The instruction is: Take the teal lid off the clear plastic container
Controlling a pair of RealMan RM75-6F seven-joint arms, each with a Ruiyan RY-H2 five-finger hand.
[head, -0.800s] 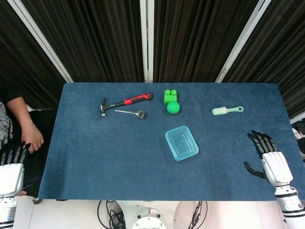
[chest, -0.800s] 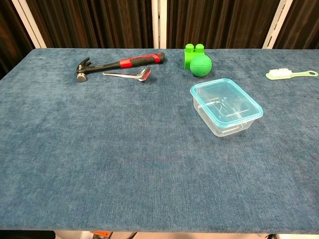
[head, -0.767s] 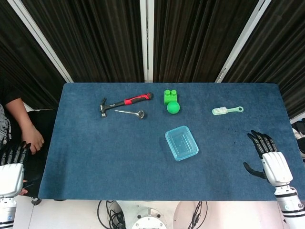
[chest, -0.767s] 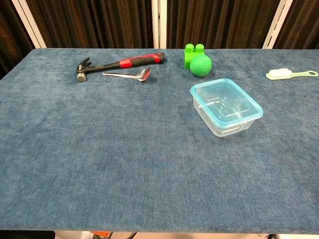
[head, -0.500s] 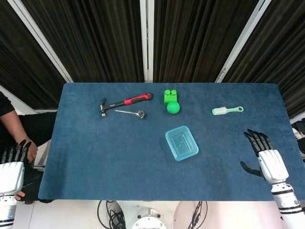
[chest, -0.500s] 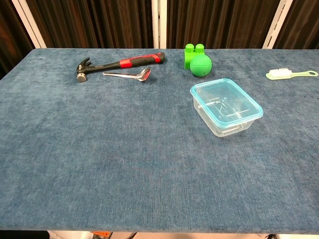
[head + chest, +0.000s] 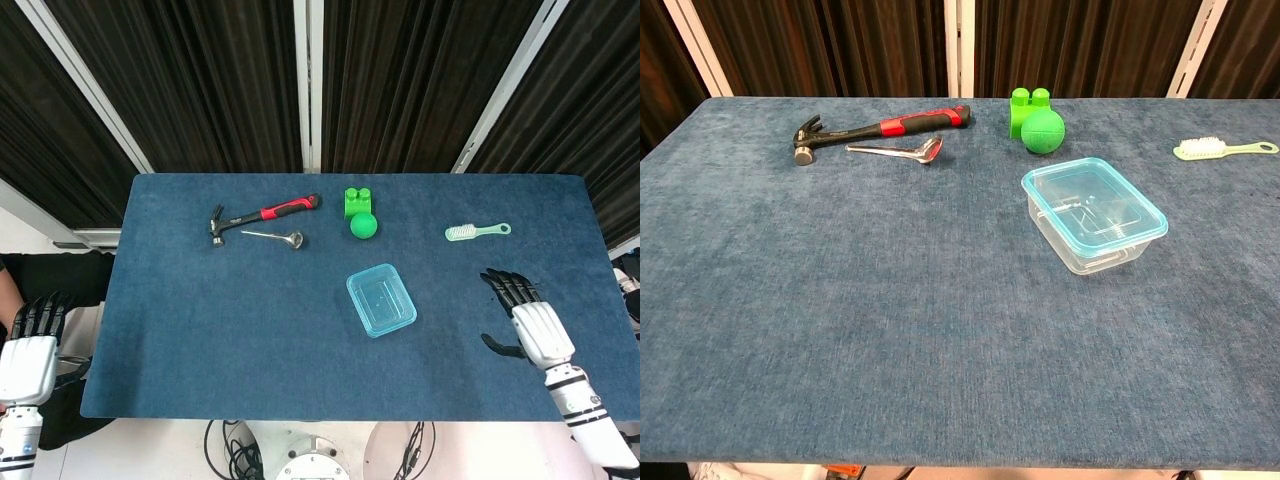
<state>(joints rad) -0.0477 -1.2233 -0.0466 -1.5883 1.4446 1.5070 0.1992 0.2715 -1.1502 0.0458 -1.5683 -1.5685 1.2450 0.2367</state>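
the clear plastic container (image 7: 381,300) sits mid-table, its teal lid (image 7: 1095,198) on. the right hand (image 7: 527,326) hovers well to its right, fingers spread, holding nothing. the left hand (image 7: 30,352) hangs off the table's left edge, empty, fingers apart.

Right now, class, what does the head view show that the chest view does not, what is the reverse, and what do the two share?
Only the head view shows the right robot hand, open above the table's right side, and the left robot hand, open beyond the table's left edge. Only the chest view shows the clear plastic container from the side, with its see-through walls under the teal lid, which is on. Both show the container, hammer, spoon, green block, green ball and brush on the blue table.
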